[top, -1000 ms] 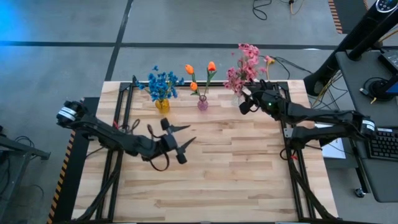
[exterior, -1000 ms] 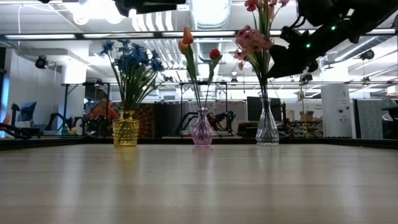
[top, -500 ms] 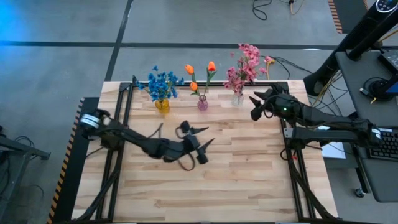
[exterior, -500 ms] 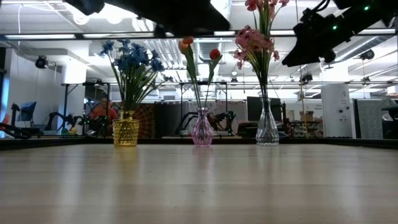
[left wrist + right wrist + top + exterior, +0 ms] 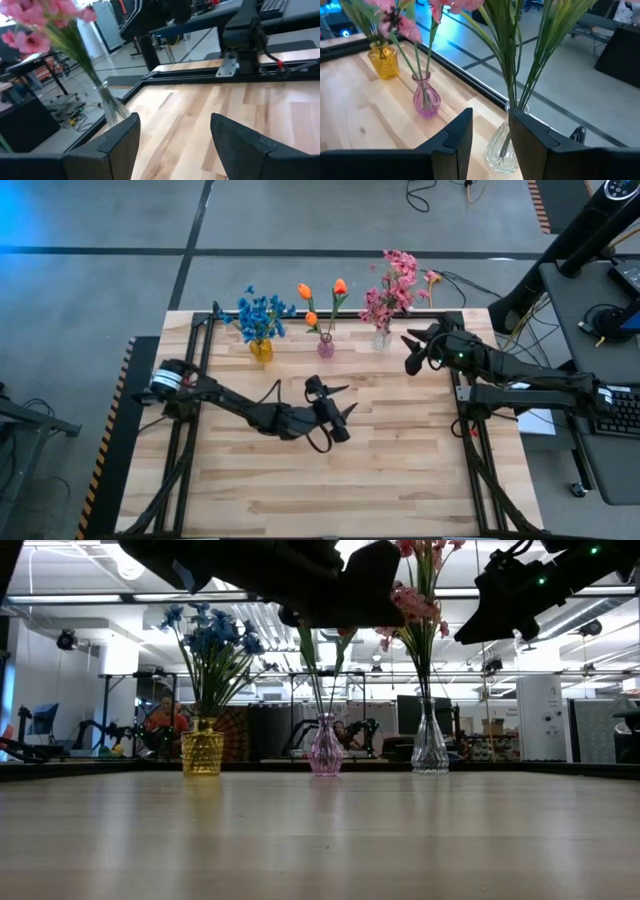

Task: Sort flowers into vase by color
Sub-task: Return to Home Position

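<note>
Blue flowers (image 5: 262, 312), orange flowers (image 5: 322, 292) and pink flowers (image 5: 393, 280) stand sorted along the worktop's (image 5: 400, 460) far edge. Left gripper (image 5: 338, 402) mid-worktop, part open, empty. Right gripper (image 5: 408, 352) just beside pink flowers, parted, empty. Pull right arm back away from blooms; don't clip stems.

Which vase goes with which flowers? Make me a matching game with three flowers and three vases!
Flowers:
1. blue flowers
2. orange tulip buds
3. pink blossoms

Vases:
A. pink vase
B. clear vase
C. yellow vase

Pairs: 1-C, 2-A, 3-B.
</note>
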{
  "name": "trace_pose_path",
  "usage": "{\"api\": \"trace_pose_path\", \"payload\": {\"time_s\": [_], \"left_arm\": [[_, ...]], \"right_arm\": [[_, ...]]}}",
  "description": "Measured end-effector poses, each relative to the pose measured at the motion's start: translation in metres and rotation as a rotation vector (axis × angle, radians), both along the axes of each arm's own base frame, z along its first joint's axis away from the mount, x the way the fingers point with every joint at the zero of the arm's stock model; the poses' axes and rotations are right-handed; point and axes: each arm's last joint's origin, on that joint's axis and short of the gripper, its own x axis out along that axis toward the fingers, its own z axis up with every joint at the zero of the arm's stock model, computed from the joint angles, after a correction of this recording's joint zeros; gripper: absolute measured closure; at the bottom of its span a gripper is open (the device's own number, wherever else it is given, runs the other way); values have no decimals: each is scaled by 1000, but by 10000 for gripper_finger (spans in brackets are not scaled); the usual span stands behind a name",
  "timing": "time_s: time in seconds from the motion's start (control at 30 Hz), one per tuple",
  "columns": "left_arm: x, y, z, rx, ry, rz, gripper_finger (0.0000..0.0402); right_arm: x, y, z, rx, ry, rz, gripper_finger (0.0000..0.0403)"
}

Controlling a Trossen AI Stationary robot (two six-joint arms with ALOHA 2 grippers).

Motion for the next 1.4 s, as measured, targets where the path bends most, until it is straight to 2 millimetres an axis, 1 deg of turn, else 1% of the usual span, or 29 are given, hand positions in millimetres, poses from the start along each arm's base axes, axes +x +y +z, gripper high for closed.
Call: {"api": "trace_pose_path", "payload": {"time_s": [0.07,0.13,0.23,0.37,0.47,0.53,0.63,0.7,0.8,0.87,0.97,1.07,1.23,1.3,1.4], "left_arm": [[-2,-2,5,12,1,-17,177],[-5,-4,14,21,0,-59,177],[-11,-4,27,20,33,-141,177],[-25,-3,45,15,104,-241,177],[-37,-2,56,13,140,-281,177],[-46,-1,61,13,153,-297,177],[-65,4,65,8,127,-316,177],[-81,8,66,1,95,-318,177],[-108,13,69,-17,13,-324,177],[-125,17,73,-39,-55,-325,177],[-149,24,79,-50,-119,-324,177],[-168,30,84,-55,-164,-322,177],[-187,37,83,-53,-199,-288,177],[-191,38,83,-54,-205,-285,177],[-192,38,82,-73,-202,-282,177]], "right_arm": [[1,0,-1,-19,25,18,285],[2,1,-1,-44,50,79,284],[5,2,1,-66,10,174,283],[4,6,0,-86,-27,281,288],[2,7,-6,-98,-35,304,294],[0,8,-10,-99,-33,304,298],[-3,9,-16,-99,-52,285,304],[-5,7,-22,-81,-65,217,309],[-7,4,-32,-45,-65,71,317],[-8,3,-39,-22,-61,21,324],[-7,3,-48,-1,-41,12,332],[-6,3,-51,-3,-24,15,338],[-3,2,-41,-68,-44,44,337],[-3,2,-38,-79,-43,46,335],[-3,2,-39,-50,-57,37,330]]}}
